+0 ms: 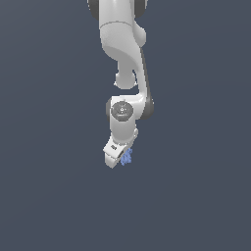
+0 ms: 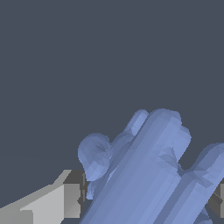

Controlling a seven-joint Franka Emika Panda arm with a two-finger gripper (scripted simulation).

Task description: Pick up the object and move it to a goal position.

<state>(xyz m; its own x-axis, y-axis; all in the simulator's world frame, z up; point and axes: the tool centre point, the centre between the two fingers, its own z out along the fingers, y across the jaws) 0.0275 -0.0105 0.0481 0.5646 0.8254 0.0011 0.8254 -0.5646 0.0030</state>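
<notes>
The object (image 1: 127, 157) is a small periwinkle-blue spiky lump at the tip of my white gripper (image 1: 120, 158), just below the arm's wrist in the middle of the exterior view. In the wrist view the object (image 2: 153, 175) fills the lower half, very close to the camera, between a grey finger (image 2: 65, 199) on one side and a sliver of the other finger (image 2: 218, 201) at the frame's edge. The fingers sit against the object's two sides, so the gripper is shut on it.
The white arm (image 1: 122, 49) hangs down from the top of the exterior view. Around it is only a plain dark grey-blue ground (image 1: 49, 147). No goal marker shows.
</notes>
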